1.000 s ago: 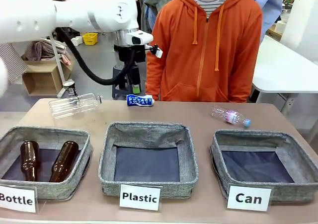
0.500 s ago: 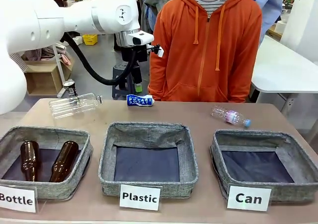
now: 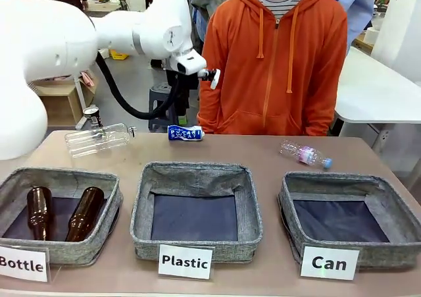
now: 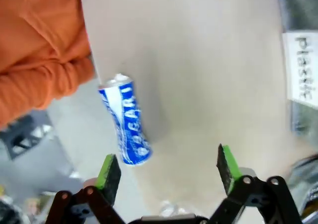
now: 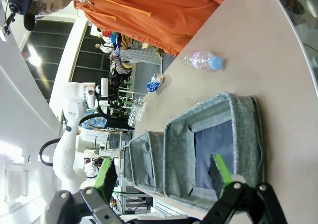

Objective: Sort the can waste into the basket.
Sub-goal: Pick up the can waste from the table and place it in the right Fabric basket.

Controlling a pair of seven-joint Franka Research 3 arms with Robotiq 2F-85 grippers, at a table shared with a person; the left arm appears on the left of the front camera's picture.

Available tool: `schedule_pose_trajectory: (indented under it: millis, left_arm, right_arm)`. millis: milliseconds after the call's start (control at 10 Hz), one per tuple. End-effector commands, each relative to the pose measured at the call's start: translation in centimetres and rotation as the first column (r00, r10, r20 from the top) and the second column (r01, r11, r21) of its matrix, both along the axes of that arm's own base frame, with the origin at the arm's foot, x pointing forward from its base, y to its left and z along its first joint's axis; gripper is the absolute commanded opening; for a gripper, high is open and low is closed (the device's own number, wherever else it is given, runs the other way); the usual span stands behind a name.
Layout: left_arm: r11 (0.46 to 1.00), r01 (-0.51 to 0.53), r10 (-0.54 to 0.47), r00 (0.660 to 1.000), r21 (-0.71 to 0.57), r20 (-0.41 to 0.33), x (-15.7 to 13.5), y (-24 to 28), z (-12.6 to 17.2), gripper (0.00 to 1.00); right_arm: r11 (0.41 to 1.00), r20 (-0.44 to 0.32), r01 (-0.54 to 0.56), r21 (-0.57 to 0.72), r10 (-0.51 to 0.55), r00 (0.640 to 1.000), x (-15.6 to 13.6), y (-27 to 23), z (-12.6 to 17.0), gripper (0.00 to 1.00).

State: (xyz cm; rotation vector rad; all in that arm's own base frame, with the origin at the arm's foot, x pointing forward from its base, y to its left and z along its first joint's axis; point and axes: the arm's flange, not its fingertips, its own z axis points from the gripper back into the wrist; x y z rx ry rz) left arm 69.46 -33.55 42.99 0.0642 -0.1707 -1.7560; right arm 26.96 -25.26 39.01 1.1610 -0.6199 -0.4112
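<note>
The crushed blue can (image 3: 185, 133) lies on its side at the far edge of the bench (image 3: 256, 153), just in front of the person (image 3: 273, 60) in orange. The left end effector (image 4: 168, 167) hangs above it, released and empty. The right end effector (image 5: 162, 170) is spread too, holding nothing. The basket (image 3: 342, 184) signed "Can" sits at the near right, well apart from the can

We get a bright, even front view, sharp throughout, with soft shadow pooled inside the basket (image 3: 342, 177). Our left wrist view is blurred: the blue can (image 4: 124, 124) and the sign (image 4: 300, 67) smear, but not the green pads (image 4: 108, 172). The right wrist view is crisp, glaring white at its left edge.
</note>
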Motion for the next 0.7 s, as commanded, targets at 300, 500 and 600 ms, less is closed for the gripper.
schedule_pose_trajectory:
  millis: [300, 500, 600]
  left_arm:
    - [0.991, 0.099, -0.084, 0.984, -0.091, 0.157, 3.1, 1.5, -2.7, 1.00]
    - [0.987, 0.073, -0.068, 0.997, -0.143, 0.039, 5.2, 3.4, -2.4, 1.00]
    - [0.991, 0.051, -0.048, 0.998, -0.125, 0.031, 6.4, 3.4, -3.7, 1.00]
  right_arm:
    - [1.000, 0.040, 0.007, 0.003, -0.007, 0.999, 0.3, -0.1, 0.1, 1.00]
    - [1.000, 0.040, 0.007, 0.003, -0.007, 0.999, 0.3, -0.1, 0.1, 1.00]
    - [1.000, 0.040, 0.007, 0.003, -0.007, 0.999, 0.3, -0.1, 0.1, 1.00]
